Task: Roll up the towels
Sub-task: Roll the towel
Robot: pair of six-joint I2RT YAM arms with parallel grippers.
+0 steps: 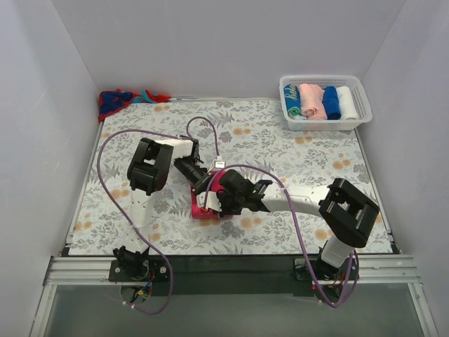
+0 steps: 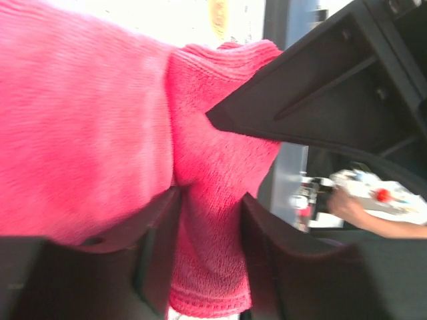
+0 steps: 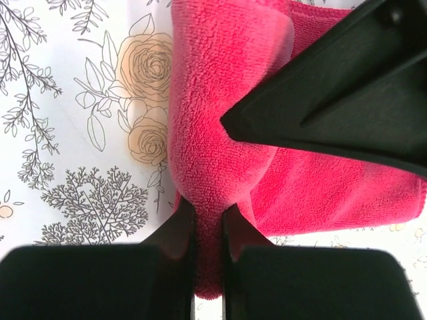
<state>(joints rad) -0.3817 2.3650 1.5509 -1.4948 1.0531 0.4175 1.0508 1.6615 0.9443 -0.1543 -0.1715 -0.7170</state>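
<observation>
Mid-roll, the pink towel [image 3: 220, 100] is clenched in the right pincer [image 3: 208, 207]; whether the left pincer [image 2: 210, 200] grasps it cannot be told. Further turning seems needed.

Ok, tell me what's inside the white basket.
Four rolled towels lie side by side in the white basket: a teal patterned roll, a pale pink roll, a blue roll, a white roll. Anything beneath them is covered.

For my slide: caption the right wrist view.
Right gripper pinches a fold of the hot-pink terry towel on the floral table cloth.
</observation>
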